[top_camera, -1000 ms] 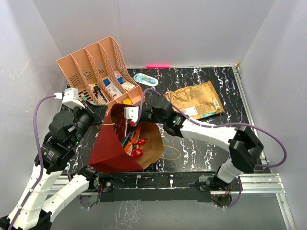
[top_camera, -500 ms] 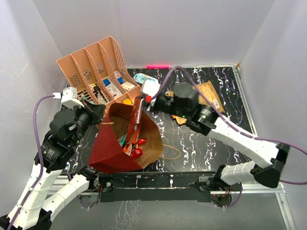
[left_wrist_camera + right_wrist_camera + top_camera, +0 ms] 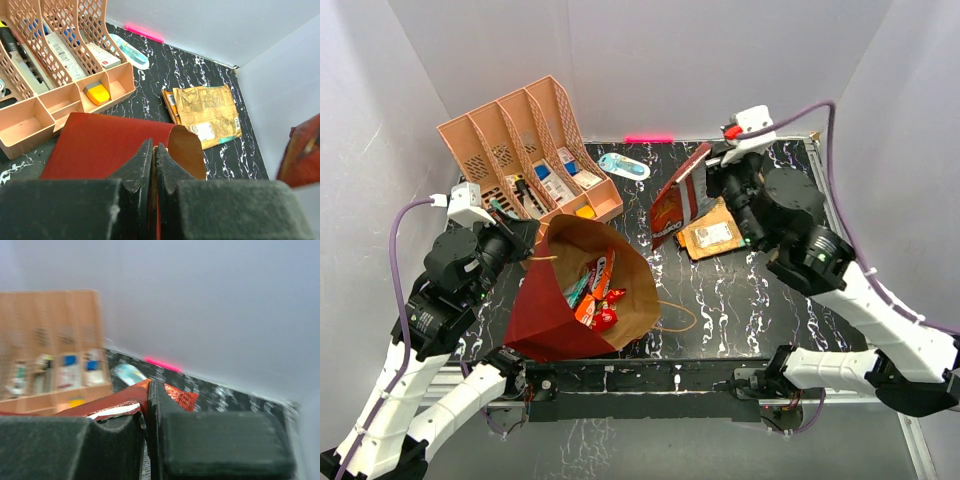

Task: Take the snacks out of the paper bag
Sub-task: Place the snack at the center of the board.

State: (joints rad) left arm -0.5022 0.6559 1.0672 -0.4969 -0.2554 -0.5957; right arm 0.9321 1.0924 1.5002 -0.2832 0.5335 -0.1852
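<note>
I log 1 gold packet (image 3: 718, 236) out, 1 red-brown packet (image 3: 677, 201) pinched in right gripper (image 3: 148, 390), rest in paper bag (image 3: 545, 316) left gripper (image 3: 153, 150) clamps.

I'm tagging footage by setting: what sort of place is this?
Likely a robot test cell: white walls box in a marbled tabletop, with left arm and right arm on a metal rail.

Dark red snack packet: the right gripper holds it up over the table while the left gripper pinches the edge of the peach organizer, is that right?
Not quite. The left gripper is shut on the cord handle of the dark-red paper bag, not the peach organizer beyond it, as the left wrist view shows. The right gripper does hold the dark red snack packet over the table.
</note>
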